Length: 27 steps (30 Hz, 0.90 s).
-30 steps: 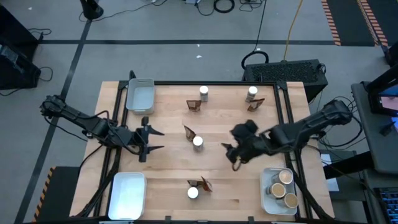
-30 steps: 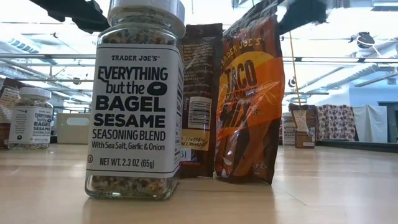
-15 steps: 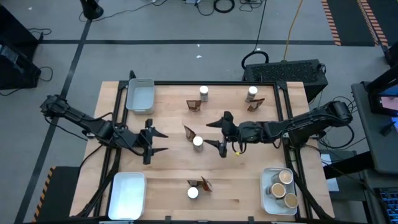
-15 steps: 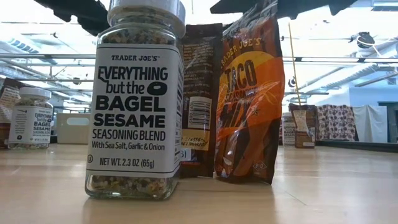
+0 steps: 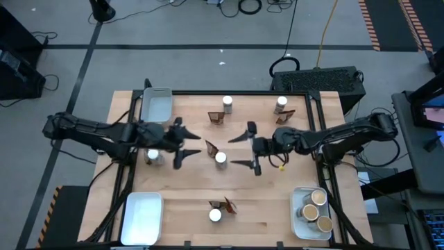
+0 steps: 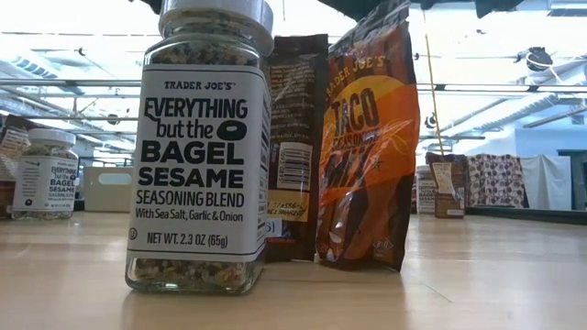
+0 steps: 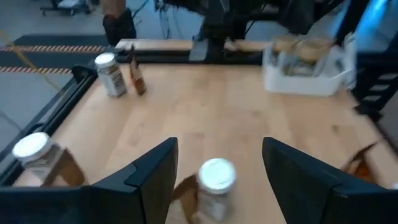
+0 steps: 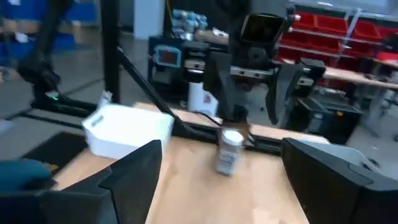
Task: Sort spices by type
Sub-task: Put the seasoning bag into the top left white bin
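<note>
The desk (image 5: 263, 201) is pale wood with a smooth, faintly satin finish and visible plank seams, edged by a matt black metal frame (image 5: 316, 118). The nearest jar (image 6: 200, 147) looks like clear glossy glass or plastic, showing coarse speckled seasoning inside, with a smooth white paper label and a white plastic lid. Beside it, the sachet (image 6: 367, 147) is shiny crinkled film in orange and dark brown that catches the light. The trays (image 5: 142, 217) are smooth white plastic with a slight sheen. The tan-lidded jars (image 5: 313, 206) have matt lids. Both arms and the gripper fingers (image 7: 152, 180) are dark matt plastic or metal.
</note>
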Available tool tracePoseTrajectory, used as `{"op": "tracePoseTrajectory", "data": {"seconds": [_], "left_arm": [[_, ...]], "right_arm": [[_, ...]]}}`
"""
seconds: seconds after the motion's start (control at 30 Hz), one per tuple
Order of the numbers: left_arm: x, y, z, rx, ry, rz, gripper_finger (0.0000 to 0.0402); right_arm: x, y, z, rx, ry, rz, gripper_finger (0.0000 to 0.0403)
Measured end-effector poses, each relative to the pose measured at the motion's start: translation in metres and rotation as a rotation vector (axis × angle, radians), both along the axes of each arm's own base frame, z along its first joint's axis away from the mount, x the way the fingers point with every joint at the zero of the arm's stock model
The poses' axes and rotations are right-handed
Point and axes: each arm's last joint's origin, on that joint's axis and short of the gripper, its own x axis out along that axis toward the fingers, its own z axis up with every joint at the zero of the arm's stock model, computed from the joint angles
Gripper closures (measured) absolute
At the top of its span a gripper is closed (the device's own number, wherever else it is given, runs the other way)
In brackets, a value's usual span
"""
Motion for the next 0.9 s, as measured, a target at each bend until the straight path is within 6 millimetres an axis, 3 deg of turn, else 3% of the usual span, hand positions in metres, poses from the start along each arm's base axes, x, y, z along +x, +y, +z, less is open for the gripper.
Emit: {"op": "tracePoseTrajectory", "data": {"seconds": [0.33,0.5,0.63,0.9], "left_arm": [[0.044,0.057,-0.036,0.153,0.158,0.016,0.0165],[0.04,0.092,-0.038,0.167,0.157,0.085,0.0165],[0.036,0.113,-0.034,0.158,0.115,0.138,0.0165],[0.044,0.136,-0.048,0.097,0.096,0.143,0.0165]], "right_arm": [[0.005,-0.051,-0.019,-0.024,0.133,-0.162,0.009],[0.004,-0.073,-0.016,-0.045,0.1,-0.233,0.009],[0.009,-0.082,-0.029,-0.059,0.163,-0.251,0.009],[0.01,-0.093,-0.028,-0.125,0.124,-0.279,0.009]]}}
